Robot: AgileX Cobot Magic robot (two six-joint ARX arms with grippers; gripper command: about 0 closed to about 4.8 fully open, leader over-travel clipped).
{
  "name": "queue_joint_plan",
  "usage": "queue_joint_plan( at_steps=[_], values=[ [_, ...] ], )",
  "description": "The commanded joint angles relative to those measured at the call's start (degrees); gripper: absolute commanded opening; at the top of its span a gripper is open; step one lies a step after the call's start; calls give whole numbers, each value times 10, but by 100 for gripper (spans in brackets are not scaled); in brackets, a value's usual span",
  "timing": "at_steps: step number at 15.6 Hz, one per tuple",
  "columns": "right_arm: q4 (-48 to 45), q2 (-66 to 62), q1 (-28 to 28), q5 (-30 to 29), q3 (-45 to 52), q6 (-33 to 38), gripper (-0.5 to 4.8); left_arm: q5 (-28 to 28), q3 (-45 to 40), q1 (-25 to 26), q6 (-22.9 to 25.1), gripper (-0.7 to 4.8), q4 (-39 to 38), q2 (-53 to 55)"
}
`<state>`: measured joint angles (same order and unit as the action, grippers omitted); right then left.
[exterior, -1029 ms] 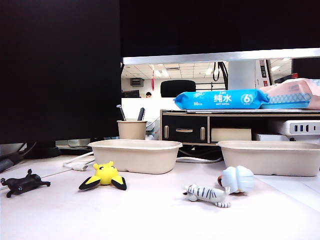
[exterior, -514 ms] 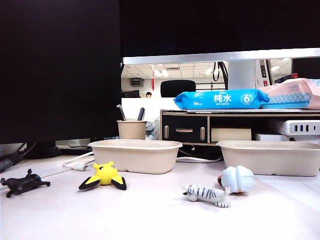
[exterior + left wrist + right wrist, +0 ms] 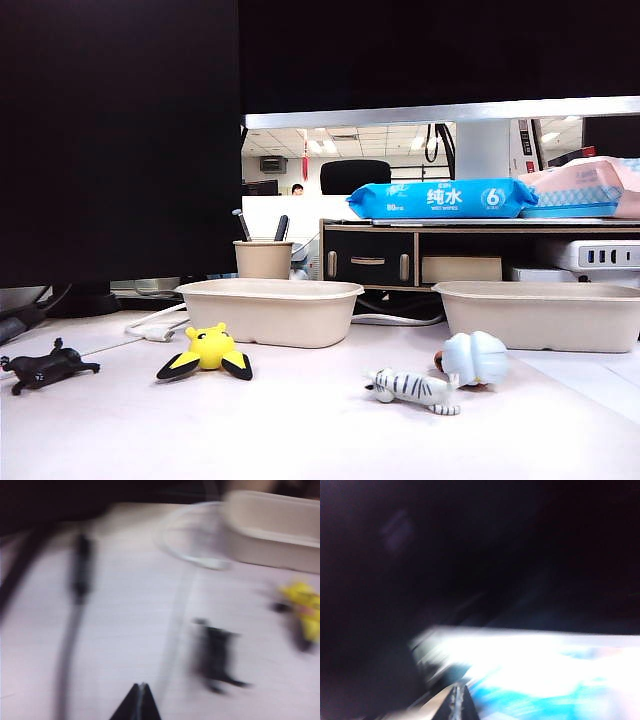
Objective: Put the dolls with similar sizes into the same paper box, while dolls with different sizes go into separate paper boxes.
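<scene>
Fingers pressed together on both grippers, nothing held, and sorting hasn't started.

Left gripper [image 3: 141, 696] hangs above the table near the black animal [image 3: 216, 661]; right gripper [image 3: 455, 697] shows only blur. Nearest lie the striped tiger [image 3: 413, 389] and blue doll [image 3: 476, 358], then the yellow creature [image 3: 207, 351]. Beyond, both paper boxes [image 3: 270, 311] [image 3: 540, 314] show no dolls inside: all four remain.
</scene>
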<state>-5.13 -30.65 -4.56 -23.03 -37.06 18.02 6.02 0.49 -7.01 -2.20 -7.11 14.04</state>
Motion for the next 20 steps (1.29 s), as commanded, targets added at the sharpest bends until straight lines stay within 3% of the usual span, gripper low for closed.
queue_joint_plan(
  at_steps=[1,5,6,9,10,11,14,15,20],
  values=[
    [64,-133,-59,-80,-86,-6,-5,3,0,-55,2,-5,6,1],
    [206,-349,-231,-93,-222,-96,-5,2,0,-71,2,-5,8,1],
    [262,-440,-288,-89,-285,-105,-5,3,0,-71,2,-5,8,0],
    [371,-642,-383,-86,-432,-86,0,2,0,-70,2,-5,7,-3],
    [380,-715,-417,-80,-475,-68,114,5,0,-67,2,-5,4,-16],
    [380,-750,-427,-80,-496,-49,190,3,0,-65,2,-5,3,-24],
    [383,-854,-467,-77,-568,-5,307,5,0,-41,2,-5,3,-76],
    [381,-877,-475,-60,-592,18,327,5,0,-27,2,-5,3,-94],
    [407,-954,-489,33,-687,74,328,4,0,30,2,-5,3,-133]
  ],
)
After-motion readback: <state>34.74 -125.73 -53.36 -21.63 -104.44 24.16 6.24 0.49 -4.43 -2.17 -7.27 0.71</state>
